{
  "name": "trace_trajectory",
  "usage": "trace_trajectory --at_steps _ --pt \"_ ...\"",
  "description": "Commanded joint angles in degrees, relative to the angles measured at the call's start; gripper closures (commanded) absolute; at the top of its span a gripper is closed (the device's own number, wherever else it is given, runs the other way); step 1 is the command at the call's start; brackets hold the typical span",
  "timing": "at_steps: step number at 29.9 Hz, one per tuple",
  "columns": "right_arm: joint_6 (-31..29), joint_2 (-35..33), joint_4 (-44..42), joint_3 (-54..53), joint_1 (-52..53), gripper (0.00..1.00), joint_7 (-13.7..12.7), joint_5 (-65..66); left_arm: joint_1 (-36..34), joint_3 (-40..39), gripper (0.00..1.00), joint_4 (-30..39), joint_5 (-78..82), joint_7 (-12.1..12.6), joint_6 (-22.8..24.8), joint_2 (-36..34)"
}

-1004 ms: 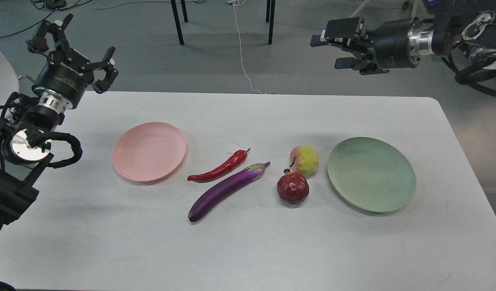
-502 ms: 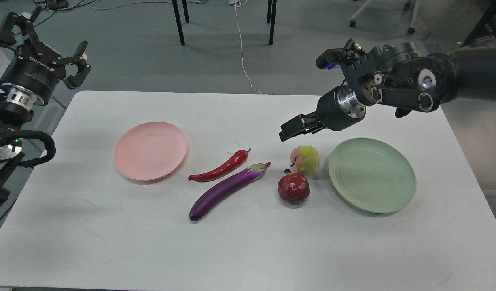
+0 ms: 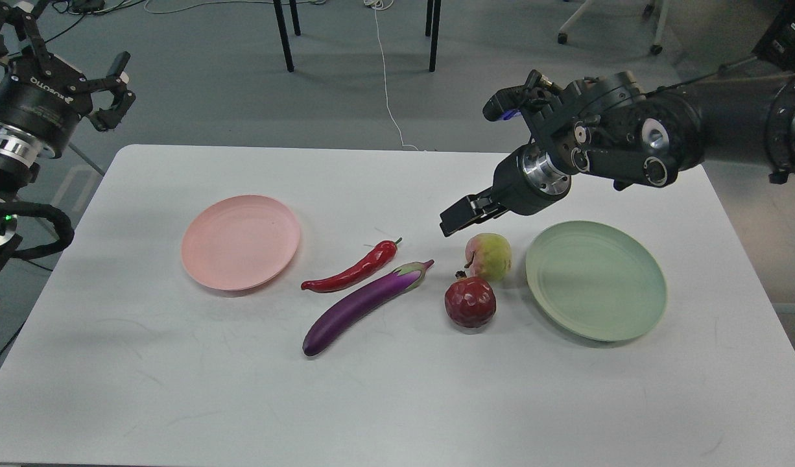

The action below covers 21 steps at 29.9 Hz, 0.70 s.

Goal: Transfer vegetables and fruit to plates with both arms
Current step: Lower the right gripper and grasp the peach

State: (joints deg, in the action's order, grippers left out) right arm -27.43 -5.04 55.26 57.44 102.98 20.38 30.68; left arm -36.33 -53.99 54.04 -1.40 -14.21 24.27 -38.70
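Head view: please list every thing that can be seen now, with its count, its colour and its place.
table: 1, white, fills most of the view
pink plate: 1, pale pink, left of the table's middle, empty
green plate: 1, pale green, right side, empty
chili pepper: 1, red, right of the pink plate
eggplant: 1, purple, just in front of the chili pepper
peach: 1, yellow-green with pink, left of the green plate
pomegranate: 1, dark red, just in front of the peach
chair legs: several, black, on the grey floor behind the table
cable: 1, white, on the floor
left gripper: 1, black, open, off the table's far left corner
right gripper: 1, black, just above and left of the peach
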Motion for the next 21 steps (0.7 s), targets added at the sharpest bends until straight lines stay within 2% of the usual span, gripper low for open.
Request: trace_trajectory --at_steps 1,11,21 --pt "0.01 2.04 -1.82 1.62 -0.94 0.02 -0.25 0.0 -0.33 0.12 0.02 0.02 0.08 -0.03 -0.01 0.2" --pt "0.01 4.15 -6.91 2.68 -6.29 0.02 -3.41 0.43 0.29 0.2 0.02 -0.07 0.08 -0.29 -0.1 0.82" --pt "0.01 5.04 -13.15 2.68 -11.83 0.02 -3.59 0.78 0.47 0.2 0.02 -0.07 0.08 -0.29 -0.1 0.46"
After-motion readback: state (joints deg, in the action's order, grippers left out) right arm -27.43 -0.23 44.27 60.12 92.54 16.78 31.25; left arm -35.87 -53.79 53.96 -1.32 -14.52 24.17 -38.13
